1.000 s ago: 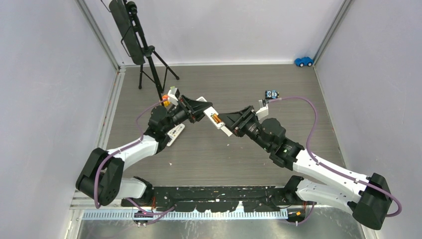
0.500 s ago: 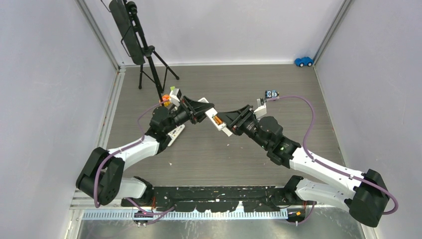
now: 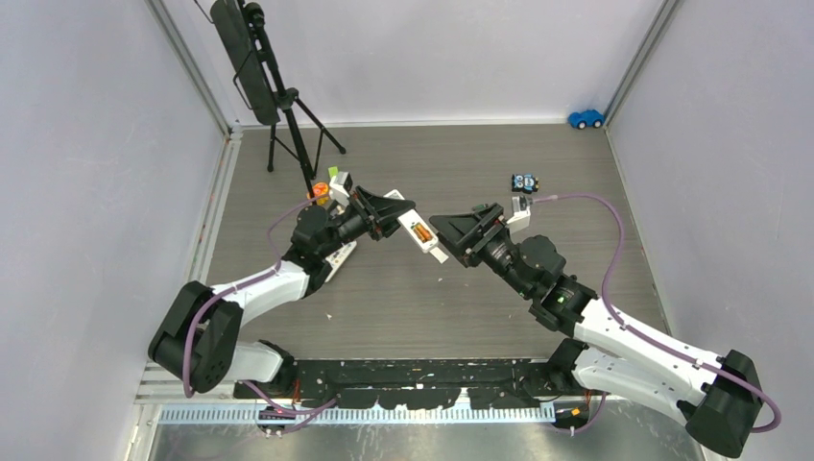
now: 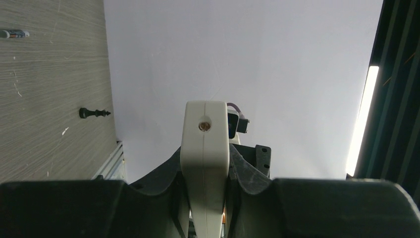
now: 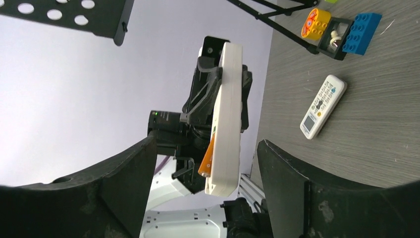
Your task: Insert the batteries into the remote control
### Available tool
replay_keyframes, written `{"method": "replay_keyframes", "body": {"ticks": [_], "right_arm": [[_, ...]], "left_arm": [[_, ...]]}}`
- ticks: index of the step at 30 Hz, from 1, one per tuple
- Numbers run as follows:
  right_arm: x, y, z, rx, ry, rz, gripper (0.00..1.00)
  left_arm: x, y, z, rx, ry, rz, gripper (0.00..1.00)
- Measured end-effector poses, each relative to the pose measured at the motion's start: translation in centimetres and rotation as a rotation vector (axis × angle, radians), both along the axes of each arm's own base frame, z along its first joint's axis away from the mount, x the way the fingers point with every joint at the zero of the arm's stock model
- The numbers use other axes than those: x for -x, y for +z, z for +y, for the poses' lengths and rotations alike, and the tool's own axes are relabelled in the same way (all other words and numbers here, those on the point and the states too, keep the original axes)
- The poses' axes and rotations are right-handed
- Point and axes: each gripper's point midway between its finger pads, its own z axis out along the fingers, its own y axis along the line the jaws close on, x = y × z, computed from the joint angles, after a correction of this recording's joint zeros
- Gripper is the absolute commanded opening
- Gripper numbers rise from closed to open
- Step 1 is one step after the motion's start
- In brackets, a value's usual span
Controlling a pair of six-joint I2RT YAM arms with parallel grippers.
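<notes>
My left gripper (image 3: 392,220) is shut on one end of a white remote (image 3: 419,235) and holds it above the table. In the left wrist view the remote (image 4: 205,148) stands clamped between the fingers. An orange battery (image 3: 419,231) sits in the remote's open compartment. In the right wrist view the battery (image 5: 207,157) tilts out of the remote (image 5: 227,114) at one end. My right gripper (image 3: 455,236) is open and empty, its jaws spread just short of the remote's free end. A marker pen (image 4: 14,33) lies on the table.
A second white remote (image 3: 338,259) lies on the table under the left arm, also in the right wrist view (image 5: 323,105). Toy blocks (image 3: 322,190) and a black tripod (image 3: 283,106) stand behind. A small black knob piece (image 4: 94,113), a blue car (image 3: 586,118) and a small toy (image 3: 523,182) lie farther off.
My right gripper has drawn back a little from the remote's end and its wrist has turned. The left gripper and remote have barely moved.
</notes>
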Motion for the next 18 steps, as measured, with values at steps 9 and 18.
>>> {"method": "replay_keyframes", "body": {"ticks": [9, 18], "right_arm": [[1.5, -0.2, 1.6, 0.059, 0.126, -0.024, 0.81], [1.1, -2.7, 3.2, 0.105, 0.175, 0.04, 0.59]], "left_arm": [[-0.1, -0.2, -0.1, -0.001, 0.0, 0.006, 0.0], [-0.1, -0.2, -0.1, 0.001, -0.001, 0.007, 0.0]]}}
